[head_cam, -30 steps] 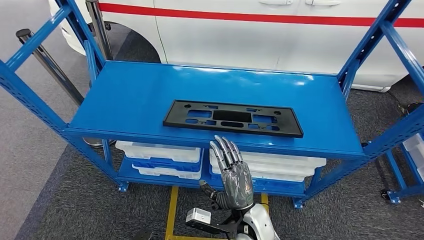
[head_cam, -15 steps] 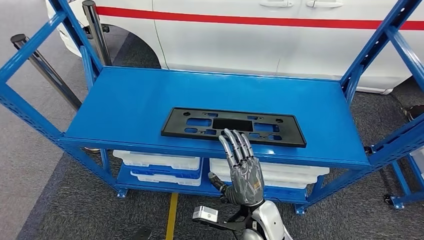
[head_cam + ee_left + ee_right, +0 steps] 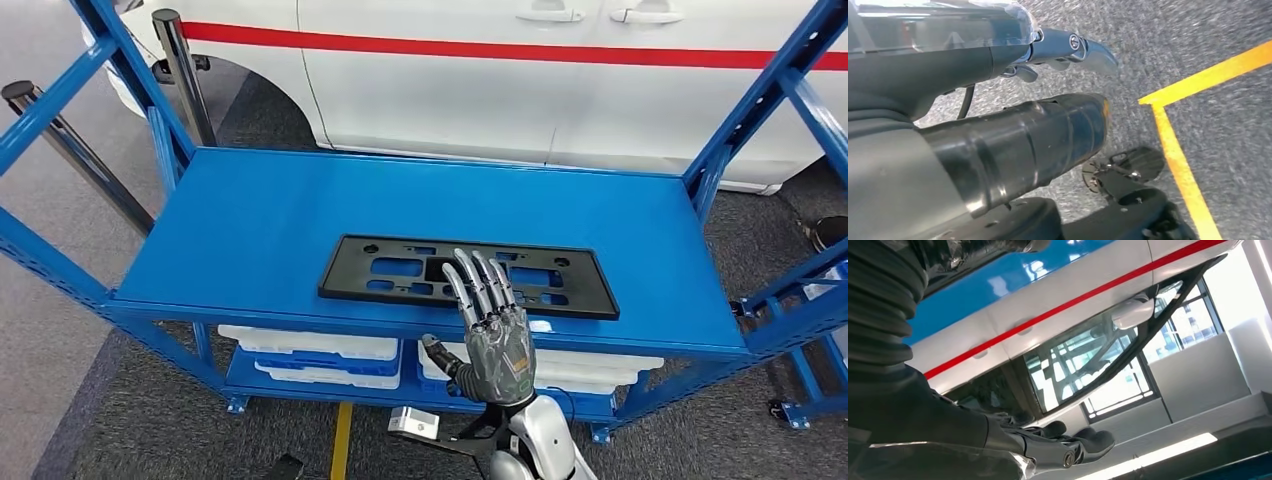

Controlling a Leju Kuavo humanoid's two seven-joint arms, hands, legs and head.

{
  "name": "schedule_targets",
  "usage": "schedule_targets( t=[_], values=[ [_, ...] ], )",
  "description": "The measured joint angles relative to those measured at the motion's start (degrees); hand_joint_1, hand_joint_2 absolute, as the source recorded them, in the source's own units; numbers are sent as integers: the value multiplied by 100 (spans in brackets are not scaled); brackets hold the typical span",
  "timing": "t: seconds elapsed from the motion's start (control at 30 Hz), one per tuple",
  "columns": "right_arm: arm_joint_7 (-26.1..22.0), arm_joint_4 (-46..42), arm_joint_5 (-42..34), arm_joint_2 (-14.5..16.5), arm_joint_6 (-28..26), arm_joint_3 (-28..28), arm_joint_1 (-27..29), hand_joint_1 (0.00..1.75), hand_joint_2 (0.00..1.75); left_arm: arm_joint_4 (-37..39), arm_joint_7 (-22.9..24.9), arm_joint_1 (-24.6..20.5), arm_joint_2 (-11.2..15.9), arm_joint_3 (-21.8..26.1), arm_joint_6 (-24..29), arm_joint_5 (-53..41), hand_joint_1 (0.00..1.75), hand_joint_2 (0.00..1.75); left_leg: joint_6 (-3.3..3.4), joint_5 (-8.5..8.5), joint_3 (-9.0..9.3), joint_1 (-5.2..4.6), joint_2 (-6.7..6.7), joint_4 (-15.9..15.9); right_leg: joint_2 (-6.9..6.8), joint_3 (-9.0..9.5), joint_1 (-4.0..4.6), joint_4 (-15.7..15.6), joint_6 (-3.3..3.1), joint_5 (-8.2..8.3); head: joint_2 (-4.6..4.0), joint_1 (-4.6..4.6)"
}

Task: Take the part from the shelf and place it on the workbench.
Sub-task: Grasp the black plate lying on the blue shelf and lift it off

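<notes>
the robot's right hand point(image 3: 490, 335) reaches up toward the shelf point(image 3: 250, 215), fingers point(image 3: 478, 280) spread and straight, holding nothing, apparently lining up for a grasp. the black part point(image 3: 400, 268) lies flat near the shelf's front edge, within reach. the left hand point(image 3: 1013, 135) hangs over the floor; its state cannot be told.

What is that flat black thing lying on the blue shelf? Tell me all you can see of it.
The black panel is a long, thin rectangular frame, matte like plastic, with several rectangular cutouts and small holes. It lies flat near the front edge of the blue shelf. The right hand reaches over its middle with fingers spread; contact cannot be told.
</notes>
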Motion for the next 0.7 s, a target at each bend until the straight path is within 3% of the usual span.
schedule_targets(
  t=[0.07, 0.1, 0.17, 0.2, 0.23, 0.27, 0.3, 0.37, 0.4, 0.47, 0.57, 0.63, 0.7],
  values=[
    [43, -35, 56, -22, 0, -7, -27, 0, 175, 0, -1, 8, -2, -8, 0, 1, 0, 0, 76, -21, 52, 14, -2, -47, -13, -40, -17, 142, 59, -89, 0, 3],
    [61, -48, 80, -36, 0, -9, -41, 0, 175, 0, -2, 2, -3, -12, 0, 2, 0, 0, 114, -34, 86, 21, -1, -67, -20, -159, -25, 386, 85, -198, 0, 3],
    [85, -56, 118, -67, 0, -11, -55, 0, 175, 0, -4, -9, -3, -17, 0, 3, 0, 0, 169, -81, 138, 16, 2, -76, -28, -608, -29, 1157, 117, -466, 0, 4],
    [94, -55, 134, -84, 0, -11, -53, 0, 175, 0, -4, -8, -3, -18, 0, 3, 0, 0, 182, -109, 166, 11, 2, -75, -28, -846, -30, 1506, 125, -539, 0, 4],
    [99, -53, 144, -99, 0, -11, -50, 0, 175, 0, -4, -4, -3, -18, 0, 3, 0, 0, 188, -140, 204, 6, -2, -75, -28, -1011, -30, 1689, 124, -507, 0, 4],
    [106, -52, 151, -111, 0, -11, -49, 0, 175, 0, -4, 0, -3, -18, 0, 3, 0, 0, 187, -176, 253, 1, -9, -75, -28, -1073, -29, 1656, 113, -356, 0, 4],
    [112, -50, 158, -121, 0, -11, -50, 0, 175, 0, -4, 2, -4, -19, 0, 3, 0, 0, 179, -217, 314, -3, -19, -75, -28, -1017, -25, 1390, 88, -98, 0, 5],
    [120, -50, 171, -133, 0, -11, -55, 0, 175, 3, -3, 1, -12, -24, 0, 2, 0, 0, 146, -308, 429, -19, -35, -75, -31, -761, 8, 627, 12, 392, 0, 4],
    [122, -50, 178, -138, 0, -11, -60, 0, 175, 5, -3, 0, -16, -26, 1, 2, 0, 0, 120, -346, 461, -25, -41, -74, -36, -643, 30, 331, -23, 496, 0, 5],
    [136, -49, 212, -151, 0, -11, -65, 0, 175, 11, -1, -8, -22, -29, 2, 2, 0, 0, 64, -388, 478, -32, -42, -91, -39, -556, 69, 136, -64, 460, 0, -1],
    [199, -65, 264, -172, 0, -12, -71, 0, 175, 11, 1, -18, -21, -35, 1, 3, 0, 0, -17, -485, 508, -32, -31, -59, -30, -451, 21, 16, -118, 422, 0, -10],
    [224, -79, 264, -178, 0, -12, -90, 0, 175, 11, 1, -19, -20, -48, 1, 3, 0, 0, -63, -717, 281, -21, -31, 431, -44, -343, -16, -55, -168, 392, 0, -25],
    [230, -79, 263, -186, 0, -12, -99, 0, 175, 11, 1, -9, -20, -66, 1, 2, 0, 0, -102, -942, -179, -7, -30, 1195, -53, -275, -19, -62, -202, 334, 0, -32]
  ],
)
